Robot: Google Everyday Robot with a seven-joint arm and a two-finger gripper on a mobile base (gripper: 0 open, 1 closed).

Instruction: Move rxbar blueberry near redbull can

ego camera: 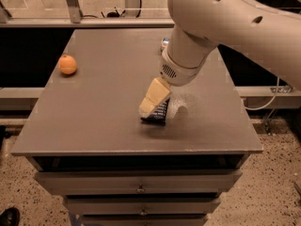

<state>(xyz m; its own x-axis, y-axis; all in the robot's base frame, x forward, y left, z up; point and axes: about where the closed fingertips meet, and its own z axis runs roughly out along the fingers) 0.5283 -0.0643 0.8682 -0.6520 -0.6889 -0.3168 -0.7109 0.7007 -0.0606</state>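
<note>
The rxbar blueberry point(161, 115) lies flat on the grey table point(94, 121), front of centre; only its lower right part shows, dark navy with pale text. My gripper point(153, 100), cream coloured, hangs right over the bar's left part and covers most of it; I cannot tell whether it touches the bar. The redbull can point(164, 42) is at the back of the table, almost fully hidden behind my arm; only a shiny sliver shows.
An orange fruit point(67, 64) sits at the table's left side. The table stands on a cabinet with drawers point(141, 187) below its front edge. A rail and cables run behind the table. My bulky white arm point(225, 27) fills the upper right.
</note>
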